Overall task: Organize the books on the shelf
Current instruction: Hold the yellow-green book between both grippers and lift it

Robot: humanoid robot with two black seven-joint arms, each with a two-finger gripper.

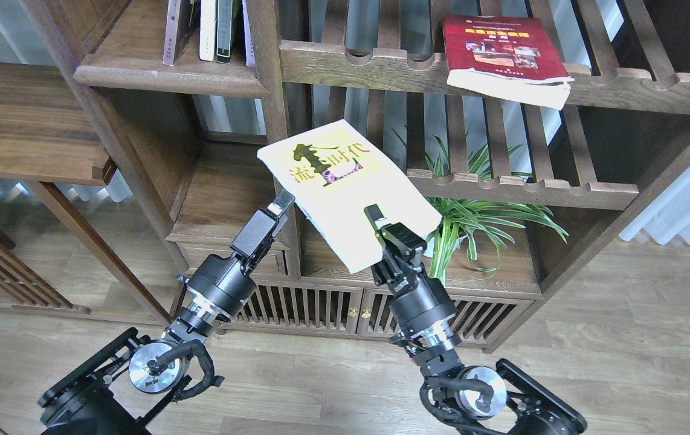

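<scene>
Yellow-green book (345, 187) held up mid-air
Right gripper (378, 232) pinches its lower edge; left gripper (281, 202) is open, empty.

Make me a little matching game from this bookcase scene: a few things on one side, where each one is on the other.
Things:
1. yellow-green book
2. red book
3. green plant
4. upright books

Places:
A. lying flat on the top slatted rack
B. on the low shelf, under the slats
C. held in the right gripper
D. standing on the solid upper left shelf

Pairs: 1-C, 2-A, 3-B, 4-D
</scene>
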